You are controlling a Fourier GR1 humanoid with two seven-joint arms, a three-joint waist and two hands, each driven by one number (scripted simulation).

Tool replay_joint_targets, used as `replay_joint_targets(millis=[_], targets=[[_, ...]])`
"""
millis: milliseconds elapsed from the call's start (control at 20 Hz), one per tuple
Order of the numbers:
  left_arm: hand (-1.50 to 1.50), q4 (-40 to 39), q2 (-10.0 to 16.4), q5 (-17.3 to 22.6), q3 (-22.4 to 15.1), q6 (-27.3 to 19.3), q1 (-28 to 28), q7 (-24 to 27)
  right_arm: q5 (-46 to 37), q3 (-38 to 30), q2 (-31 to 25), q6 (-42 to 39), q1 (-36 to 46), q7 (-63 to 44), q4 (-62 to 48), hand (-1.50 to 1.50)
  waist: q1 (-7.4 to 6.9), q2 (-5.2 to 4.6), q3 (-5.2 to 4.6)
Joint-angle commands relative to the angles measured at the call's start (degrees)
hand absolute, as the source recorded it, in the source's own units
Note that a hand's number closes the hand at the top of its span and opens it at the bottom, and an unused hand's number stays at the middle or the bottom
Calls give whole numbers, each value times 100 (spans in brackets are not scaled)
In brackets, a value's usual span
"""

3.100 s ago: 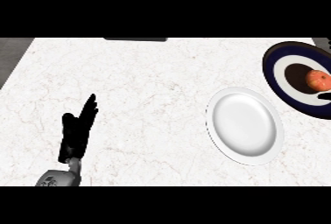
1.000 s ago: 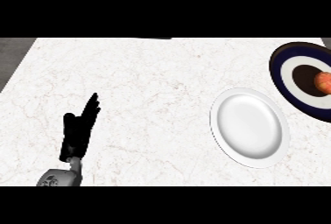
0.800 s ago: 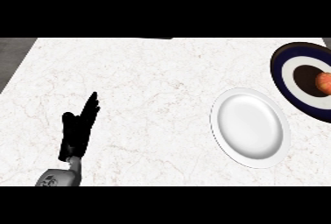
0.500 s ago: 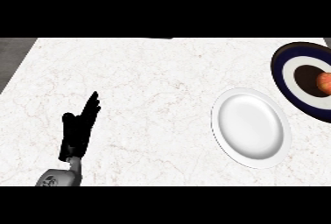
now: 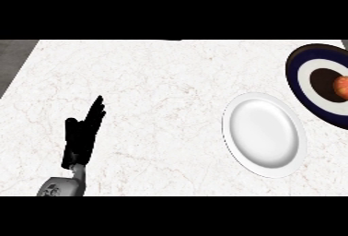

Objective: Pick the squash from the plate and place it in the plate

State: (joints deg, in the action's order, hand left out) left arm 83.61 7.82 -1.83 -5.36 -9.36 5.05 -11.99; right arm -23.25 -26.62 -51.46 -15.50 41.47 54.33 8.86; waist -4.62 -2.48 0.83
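An orange squash (image 5: 342, 86) lies on a dark blue plate with a white ring (image 5: 303, 76) at the right edge, partly cut off by the view. A plain white plate (image 5: 263, 134) lies to the left of it and nearer to me, with nothing on it. My left hand (image 5: 83, 133) rests open at the lower left, fingers straight and pointing away, far from both plates. My right hand does not show.
The white marble counter (image 5: 156, 83) stretches between the hand and the plates. Its left edge meets a grey floor (image 5: 12, 60) at the upper left.
The view has drifted a little, so both plates sit slightly further right and the squash is more cut off. The left hand has not moved.
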Motion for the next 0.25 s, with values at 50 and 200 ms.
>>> replay_joint_targets(millis=[50, 200], targets=[[0, -23, 36, 15, 90, -15, 126, -6, 34, -41, -80, -303, -124, 388, -52, -150, -10, -30, 13], [0, -9, 57, -37, 20, 21, 64, -1, 77, -90, -73, -116, -102, 335, -23, -150, -74, -39, 21]])
